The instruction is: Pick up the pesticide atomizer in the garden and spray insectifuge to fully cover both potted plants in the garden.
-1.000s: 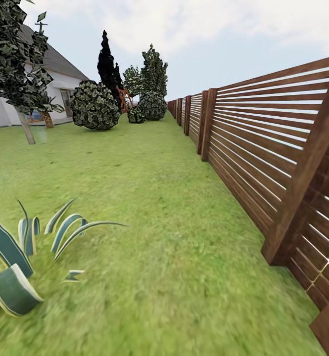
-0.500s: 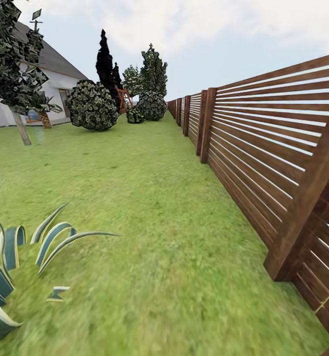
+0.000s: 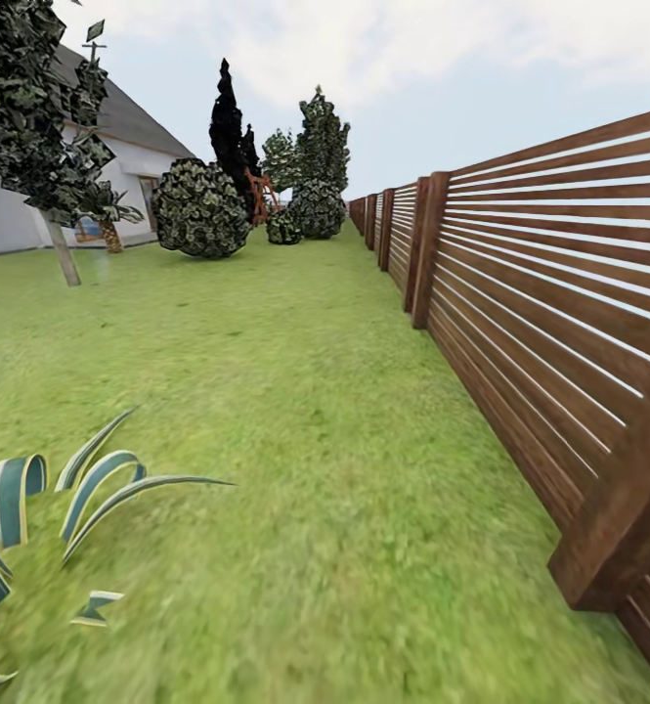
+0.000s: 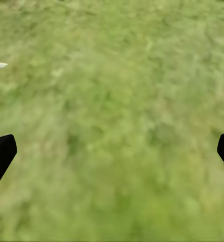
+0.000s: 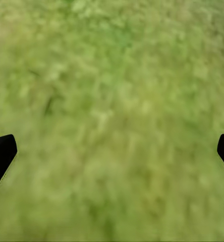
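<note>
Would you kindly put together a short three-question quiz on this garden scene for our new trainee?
1. True or false: the left gripper holds the sprayer.
2. What runs along the right side of the lawn in the head view? A) hedge B) wooden fence C) brick wall
3. Fill in: the striped spiky plant sits at the lower ____ of the head view.

Key: 1 false, both grippers are open over grass; 2 B; 3 left.

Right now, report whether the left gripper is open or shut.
Open. In the left wrist view the left gripper has its fingertips at opposite edges, nothing but lawn between them.
</note>
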{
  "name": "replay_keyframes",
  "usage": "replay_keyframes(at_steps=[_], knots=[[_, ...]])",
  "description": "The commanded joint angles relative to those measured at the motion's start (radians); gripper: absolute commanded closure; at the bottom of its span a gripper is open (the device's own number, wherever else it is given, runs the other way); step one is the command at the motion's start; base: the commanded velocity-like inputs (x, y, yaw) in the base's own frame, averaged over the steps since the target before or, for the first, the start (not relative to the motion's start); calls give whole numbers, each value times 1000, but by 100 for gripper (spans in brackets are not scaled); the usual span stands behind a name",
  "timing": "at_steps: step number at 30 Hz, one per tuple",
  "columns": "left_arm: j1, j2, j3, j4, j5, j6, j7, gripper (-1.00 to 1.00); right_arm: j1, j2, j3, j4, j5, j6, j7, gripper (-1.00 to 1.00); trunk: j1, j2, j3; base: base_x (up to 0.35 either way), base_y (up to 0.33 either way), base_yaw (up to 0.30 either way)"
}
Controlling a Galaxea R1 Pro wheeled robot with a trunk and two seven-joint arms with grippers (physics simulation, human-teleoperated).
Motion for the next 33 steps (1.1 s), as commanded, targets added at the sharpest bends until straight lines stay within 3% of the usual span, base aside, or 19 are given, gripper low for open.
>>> replay_keyframes(at_steps=[1,33], knots=[[-1,0,6,1,6,-1,-10,-100,0,0,-1,1,0,-3,0,-100,0,0,-1,336,-136,178],[-1,0,7,1,7,-1,-10,-100,0,-1,-2,1,0,-3,0,-100,0,0,-1,336,-132,9]])
